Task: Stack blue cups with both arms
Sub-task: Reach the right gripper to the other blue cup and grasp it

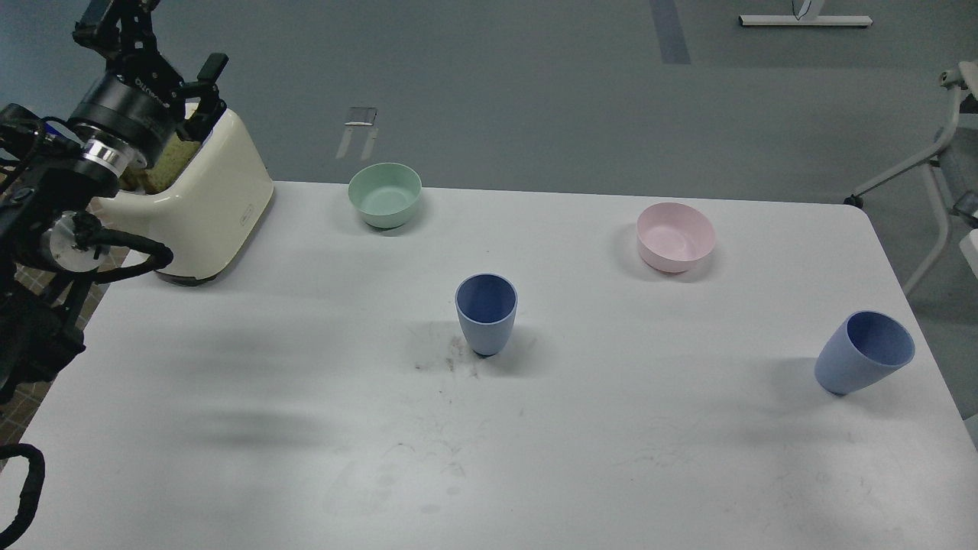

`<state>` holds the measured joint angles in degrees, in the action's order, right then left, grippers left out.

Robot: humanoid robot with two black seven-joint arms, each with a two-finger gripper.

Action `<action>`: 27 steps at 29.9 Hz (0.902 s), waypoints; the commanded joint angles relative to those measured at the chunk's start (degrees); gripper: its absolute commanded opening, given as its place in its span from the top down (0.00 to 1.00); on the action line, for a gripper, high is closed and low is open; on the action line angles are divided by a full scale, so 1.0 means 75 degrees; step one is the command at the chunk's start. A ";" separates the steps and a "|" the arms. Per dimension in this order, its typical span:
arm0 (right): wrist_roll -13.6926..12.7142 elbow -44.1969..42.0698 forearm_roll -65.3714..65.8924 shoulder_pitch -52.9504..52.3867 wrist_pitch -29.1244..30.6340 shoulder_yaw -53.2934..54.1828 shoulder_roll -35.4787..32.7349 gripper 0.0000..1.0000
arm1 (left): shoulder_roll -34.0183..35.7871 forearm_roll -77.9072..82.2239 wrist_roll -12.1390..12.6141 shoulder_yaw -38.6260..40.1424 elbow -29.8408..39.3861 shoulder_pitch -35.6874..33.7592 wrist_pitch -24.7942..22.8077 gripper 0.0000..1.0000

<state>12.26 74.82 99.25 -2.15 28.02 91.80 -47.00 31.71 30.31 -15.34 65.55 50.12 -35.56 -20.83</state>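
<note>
Two blue cups stand apart on the white table (306,428). One blue cup (486,313) is upright at the table's middle. The other blue cup (863,353) stands near the right edge, also upright. My left arm comes in at the far left and rises above the toaster. Its gripper (162,40) points about level, far from both cups, with its fingers apart and nothing between them. My right arm and gripper are out of view.
A cream toaster (210,202) with bread in it stands at the back left, right behind my left wrist. A mint-green bowl (384,194) sits at the back middle and a pink bowl (676,237) at the back right. A chair frame (936,153) stands beyond the right edge.
</note>
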 commanded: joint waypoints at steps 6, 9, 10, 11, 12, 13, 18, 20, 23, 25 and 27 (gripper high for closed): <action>0.0018 -0.0050 0.1027 0.0416 -0.0002 -0.0988 0.0044 0.00 | -0.0315 -0.0115 -0.0017 -0.0103 -0.0061 -0.0098 -0.0024 0.02; -0.0005 -0.0213 0.1063 0.0334 -0.0002 -0.1644 0.0102 0.01 | -0.0315 -0.0104 -0.0005 -0.0126 -0.0050 -0.0145 -0.0024 0.02; -0.0017 -0.0330 0.1063 0.0288 -0.0067 -0.1843 0.0160 0.02 | -0.0326 -0.0092 -0.0005 -0.0138 -0.0026 -0.0203 -0.0024 0.02; -0.0040 -0.0401 0.1063 0.0194 -0.0114 -0.1984 0.0230 0.04 | -0.0326 -0.0092 -0.0005 -0.0138 -0.0014 -0.0227 -0.0036 0.02; -0.0064 -0.0413 0.1063 0.0147 -0.0115 -0.2032 0.0278 0.05 | -0.0326 -0.0092 -0.0005 -0.0138 -0.0014 -0.0239 -0.0047 0.02; -0.0110 -0.0425 0.1063 0.0042 -0.0115 -0.2114 0.0371 0.11 | -0.0303 -0.0057 -0.0005 -0.0138 -0.0026 -0.0251 -0.0071 0.02; -0.0415 -0.0402 0.1063 -0.0111 -0.0115 -0.2337 0.0466 0.28 | -0.0291 -0.0010 0.0007 -0.0150 -0.0026 -0.0262 -0.0071 0.02; -0.0474 -0.0390 0.1063 -0.0181 -0.0115 -0.2349 0.0466 0.29 | -0.0291 -0.0010 0.0007 -0.0150 -0.0026 -0.0274 -0.0071 0.02; -0.0474 -0.0378 0.1063 -0.0205 -0.0115 -0.2349 0.0431 0.29 | -0.0291 -0.0010 0.0007 -0.0150 -0.0026 -0.0321 -0.0083 0.02; -0.0474 -0.0366 0.1063 -0.0263 -0.0126 -0.2349 0.0384 0.35 | -0.0314 -0.0010 0.0018 -0.0150 -0.0026 -0.0345 -0.0071 0.02; -0.0474 -0.0355 0.1063 -0.0299 -0.0115 -0.2349 0.0372 0.42 | -0.0326 -0.0010 0.0030 -0.0150 -0.0026 -0.0345 -0.0071 0.02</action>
<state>8.68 72.00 107.24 -3.99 27.13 74.20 -43.96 29.51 30.24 -15.19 64.42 49.93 -38.08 -21.43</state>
